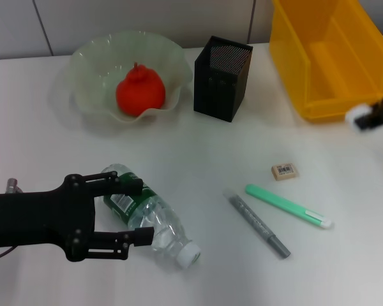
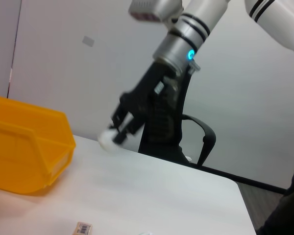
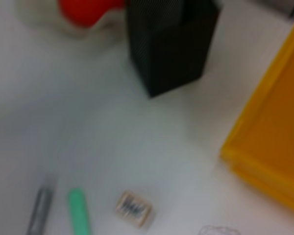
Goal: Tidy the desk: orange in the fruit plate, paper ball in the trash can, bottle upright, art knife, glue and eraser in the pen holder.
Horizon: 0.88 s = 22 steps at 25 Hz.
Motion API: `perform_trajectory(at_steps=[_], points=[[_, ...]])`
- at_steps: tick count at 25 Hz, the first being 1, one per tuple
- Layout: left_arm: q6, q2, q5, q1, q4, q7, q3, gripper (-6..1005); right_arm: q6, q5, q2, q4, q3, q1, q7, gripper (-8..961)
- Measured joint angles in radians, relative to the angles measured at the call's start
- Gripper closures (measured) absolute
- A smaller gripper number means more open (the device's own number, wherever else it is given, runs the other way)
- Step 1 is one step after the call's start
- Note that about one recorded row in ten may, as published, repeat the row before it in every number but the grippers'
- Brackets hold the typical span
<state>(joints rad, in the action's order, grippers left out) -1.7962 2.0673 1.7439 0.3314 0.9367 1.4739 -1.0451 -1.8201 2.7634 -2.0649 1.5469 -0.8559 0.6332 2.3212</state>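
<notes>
Hovering above the bottle (image 1: 150, 217) right now, your left gripper (image 1: 135, 214) has its fingers spread wide, nothing clamped yet. That bottle lies on its side on the desk (image 1: 198, 153), cap toward you. Your right gripper (image 1: 373, 116) sits by the front corner of the trash can (image 1: 332, 57), pinched on a small white lump that looks like the paper ball (image 2: 107, 138). It hasn't cleared the bin wall, so let go now and the ball lands on the desk, not inside.

Watch the bottle too: it's round and slick, and an off-centre squeeze could squirt it out sideways or roll it toward the grey pen-shaped tool (image 1: 258, 224) and the green one (image 1: 287, 205).

Good news: the orange (image 1: 140, 90) is already in the fruit plate (image 1: 89, 64). The eraser (image 1: 285, 171) waits on the desk, well apart from the pen holder (image 1: 221, 78). It's tiny and flat, so expect a fiddly pinch.
</notes>
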Motion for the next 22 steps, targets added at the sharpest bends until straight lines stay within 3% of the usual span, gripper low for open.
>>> perform_trajectory(at_steps=[8,17,22], points=[[0.000,0.001,-0.001,-0.004,-0.012,-0.006,0.003,164,0.233,-0.007,-0.011,0.004,0.009,-0.027,0.001,622],[-0.001,-0.001,-0.003,-0.003,-0.025,-0.008,0.004,164,0.649,-0.062,-0.010,-0.252,-0.030,-0.047,-0.078,584],[-0.001,-0.001,-0.003,-0.001,-0.025,-0.009,0.004,164,0.728,-0.108,-0.009,-0.302,-0.028,-0.042,-0.141,563]])
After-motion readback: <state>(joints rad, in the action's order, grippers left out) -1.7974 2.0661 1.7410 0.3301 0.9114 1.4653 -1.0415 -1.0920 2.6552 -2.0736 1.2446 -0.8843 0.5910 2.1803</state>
